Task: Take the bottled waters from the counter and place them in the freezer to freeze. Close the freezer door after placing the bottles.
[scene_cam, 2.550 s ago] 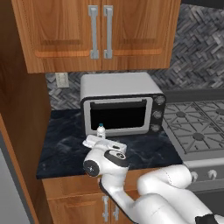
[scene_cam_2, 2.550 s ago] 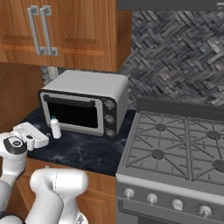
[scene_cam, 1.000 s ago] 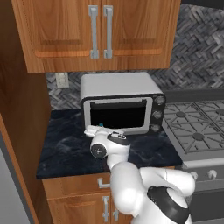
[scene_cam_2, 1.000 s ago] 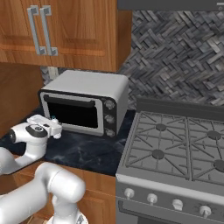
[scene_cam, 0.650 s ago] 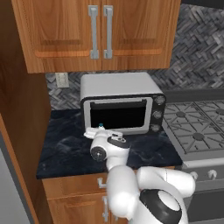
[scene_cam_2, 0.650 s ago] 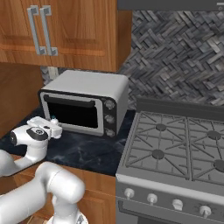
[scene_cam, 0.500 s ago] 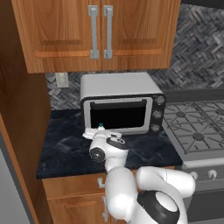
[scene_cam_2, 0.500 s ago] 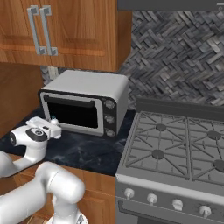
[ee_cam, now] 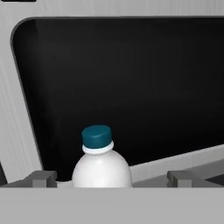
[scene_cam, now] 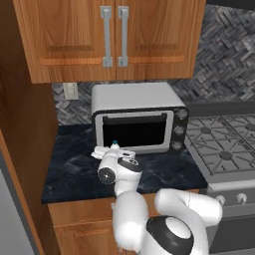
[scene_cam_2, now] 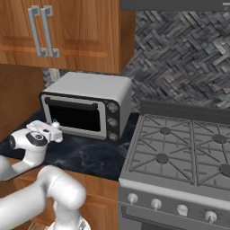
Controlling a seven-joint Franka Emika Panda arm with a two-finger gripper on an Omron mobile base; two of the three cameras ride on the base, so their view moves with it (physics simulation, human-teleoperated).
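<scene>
One bottled water (ee_cam: 101, 168), whitish with a teal-blue cap, stands upright on the dark marbled counter (scene_cam: 69, 167) just in front of the toaster oven's glass door. My gripper (ee_cam: 113, 179) is open, and its fingertips (ee_cam: 41, 178) sit wide apart on either side of the bottle without touching it. From the left base view the hand (scene_cam: 113, 150) is level over the counter with the bottle's cap (scene_cam: 115, 144) poking up above it. In the right base view the gripper (scene_cam_2: 50, 130) sits at the oven's left front corner, with the cap (scene_cam_2: 55, 121) just above it. The freezer and its door are out of view.
A silver toaster oven (scene_cam: 139, 117) stands right behind the bottle. Wooden wall cabinets (scene_cam: 109, 35) hang above, and a tall wooden panel (scene_cam: 22, 124) closes the counter's left end. The gas stove (scene_cam_2: 179, 152) lies to the right.
The hand has moved forward over the counter toward the toaster oven and now has the bottle between its fingers. Over the last second it has barely shifted, and the jaws stayed wide.
</scene>
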